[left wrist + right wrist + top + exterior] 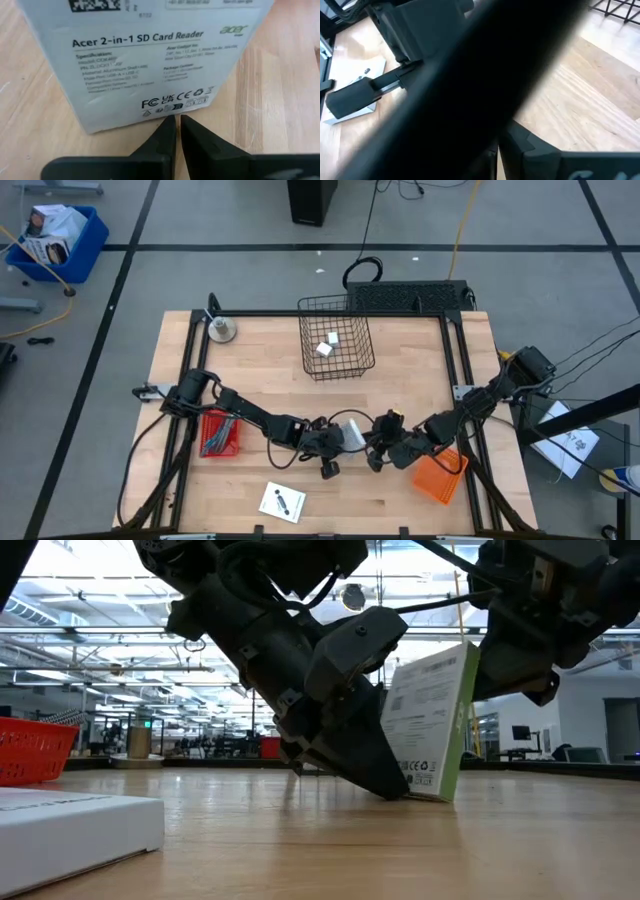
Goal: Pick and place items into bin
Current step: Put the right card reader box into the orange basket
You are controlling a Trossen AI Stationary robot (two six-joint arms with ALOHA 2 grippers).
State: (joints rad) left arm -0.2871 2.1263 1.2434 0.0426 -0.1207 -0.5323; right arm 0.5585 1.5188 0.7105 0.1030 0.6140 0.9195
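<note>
Just beyond the fingertips of the left gripper (177, 120) stands one pale card-reader box (145, 55), upright on the wooden table (280, 100), its printed face turned to the fingers. The two dark fingers (160, 137) lie almost together, only a thin slit between them, gripping nothing; their tips meet the box at its bottom edge. In the low view the same box (430, 720) stands on edge with a slight tilt, the left gripper (385, 780) pressed against its foot.

The right gripper (378, 462) sits on the far side of that box, near the left gripper, with its fingers clenched shut on nothing visible.

Counted from above: one wire basket (337, 340) well beyond both sets of fingers, holding two small white blocks (327, 345); one white card with black marks (282, 502) on the near side of the left fingers; one red tray (218, 432) behind the left arm; one orange tray (440, 475) beside the right arm; one small round metal stand (222, 330) at the far left corner.
</note>
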